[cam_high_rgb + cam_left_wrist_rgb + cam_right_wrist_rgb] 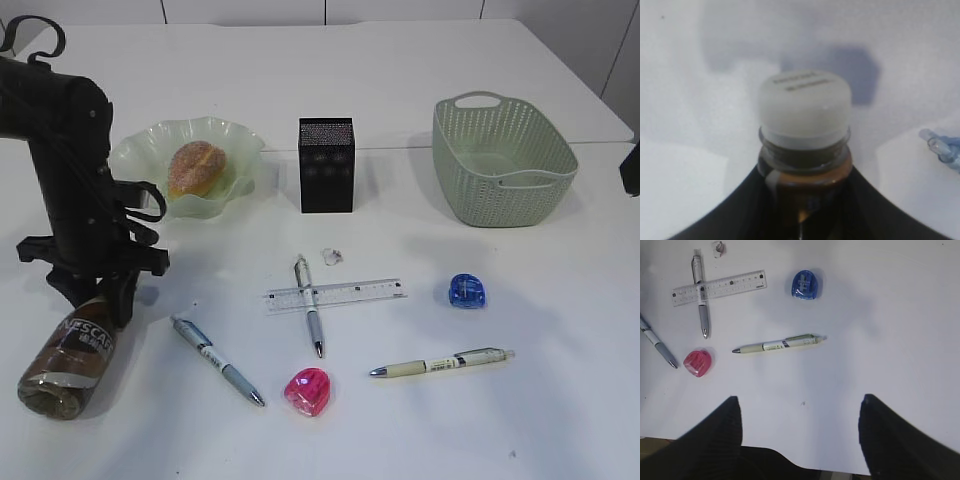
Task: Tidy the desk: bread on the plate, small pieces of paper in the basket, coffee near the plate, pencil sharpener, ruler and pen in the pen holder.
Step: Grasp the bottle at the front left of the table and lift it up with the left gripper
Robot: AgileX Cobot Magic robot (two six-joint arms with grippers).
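Note:
The coffee [68, 365] lies on its side at the desk's [420, 440] front left, white cap [804, 102] pointing away from me. My left gripper [105, 300] comes down on its neck end, and its dark fingers [740, 205] press the bottle's shoulder from both sides. The bread [197, 167] sits in the plate [240, 140]. A ruler [335, 295] lies mid-desk with a pen [309, 318] across it. Two more pens [217, 360] [440, 363], a pink sharpener [307, 391], a blue sharpener [467, 291] and a small piece of paper [332, 256] lie loose. My right gripper [800, 410] hovers open over bare desk.
The black pen holder [326, 165] stands behind the ruler. At the back right is the green basket [503, 160]. The right arm [632, 165] shows only at the right edge of the exterior view. A pen end [942, 147] lies right of the bottle in the left wrist view.

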